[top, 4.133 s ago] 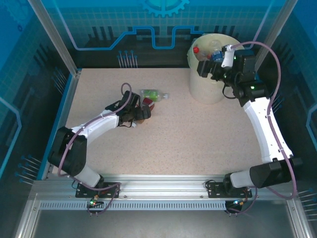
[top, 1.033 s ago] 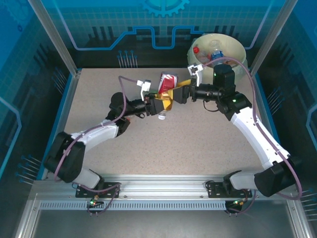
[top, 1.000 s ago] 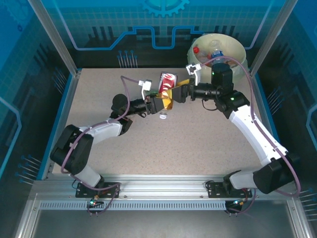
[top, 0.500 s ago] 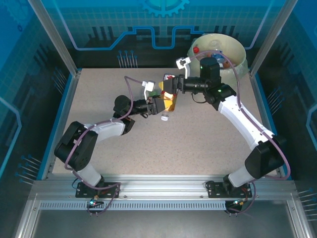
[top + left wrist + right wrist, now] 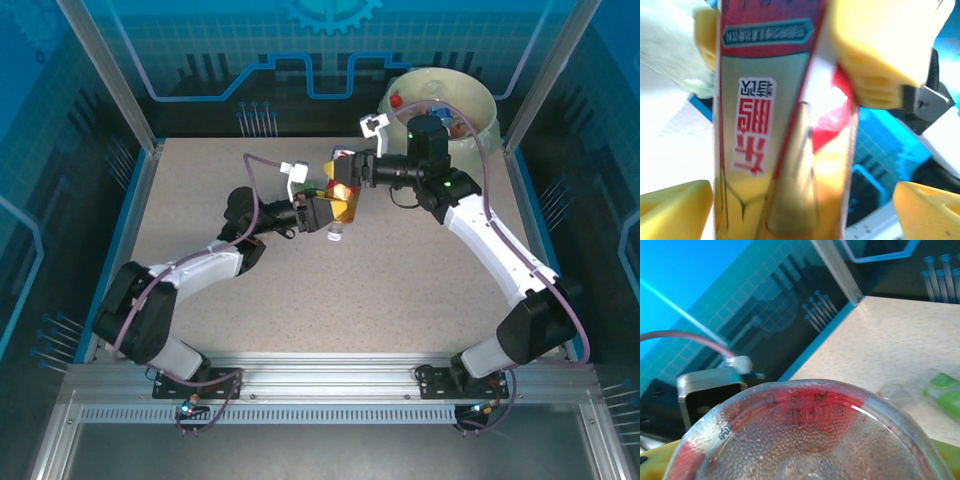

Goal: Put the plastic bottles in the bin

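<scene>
Just released the red-and-gold bottle (image 5: 343, 192) from the left jaws, now wide; gripped it in the right jaws. Leaves only the carry to the bin (image 5: 487, 112) behind them.

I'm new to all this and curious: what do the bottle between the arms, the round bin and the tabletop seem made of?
The bottle: clear glossy plastic, it seems; its see-through dimpled base shows red behind. The bin: pale, likely plastic, lined with a thin yellowish translucent bag. The tabletop: matt, beige, speckled; perhaps stone-look laminate, hard to say.
</scene>
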### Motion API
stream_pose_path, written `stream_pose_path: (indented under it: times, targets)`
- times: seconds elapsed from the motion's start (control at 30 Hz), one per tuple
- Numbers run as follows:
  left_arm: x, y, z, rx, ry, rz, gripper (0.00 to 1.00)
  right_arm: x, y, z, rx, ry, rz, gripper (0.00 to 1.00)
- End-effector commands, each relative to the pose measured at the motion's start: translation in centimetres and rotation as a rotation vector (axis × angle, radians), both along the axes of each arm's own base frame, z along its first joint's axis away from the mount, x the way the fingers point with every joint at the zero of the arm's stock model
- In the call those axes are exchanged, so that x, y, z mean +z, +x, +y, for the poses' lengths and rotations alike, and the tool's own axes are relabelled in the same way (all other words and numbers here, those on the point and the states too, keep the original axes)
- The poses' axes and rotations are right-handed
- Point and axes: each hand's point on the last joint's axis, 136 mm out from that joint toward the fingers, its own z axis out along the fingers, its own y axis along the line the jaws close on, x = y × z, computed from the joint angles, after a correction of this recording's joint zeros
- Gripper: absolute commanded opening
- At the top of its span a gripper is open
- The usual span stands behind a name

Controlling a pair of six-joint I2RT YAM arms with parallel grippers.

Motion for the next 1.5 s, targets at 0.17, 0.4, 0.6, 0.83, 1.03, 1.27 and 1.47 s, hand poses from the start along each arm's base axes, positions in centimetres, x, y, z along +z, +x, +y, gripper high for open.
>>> stream_pose_path:
  times: [0.17,0.4,0.6,0.83,1.03,1.27,1.47]
  targets:
    - [-3.5,1.8,6.4,0.431,0.331,0.008,0.99,5.6,6.1,-10.4,-0.449,-0.171,-0.154,0.53]
    - [-6.4,2.5,12.6,0.753,0.481,0.106,0.99,10.9,10.4,-16.9,-0.681,-0.217,-0.261,0.54]
    - [-9.7,2.8,17.2,0.960,0.607,0.251,0.99,12.4,14.2,-21.2,-0.900,-0.326,-0.328,0.55]
    - [-12.6,2.4,20.6,1.095,0.683,0.376,0.99,10.5,18.2,-23.0,-0.989,-0.427,-0.302,0.55]
    - [-14.4,2.0,22.9,1.178,0.710,0.468,0.99,7.4,21.1,-22.2,-0.975,-0.441,-0.261,0.59]
    - [-15.4,2.3,23.5,1.188,0.718,0.500,0.99,5.4,23.2,-22.0,-0.978,-0.439,-0.212,0.97]
    - [-16.1,3.2,23.2,1.168,0.743,0.532,0.99,5.6,22.4,-23.5,-1.040,-0.472,-0.193,1.00]
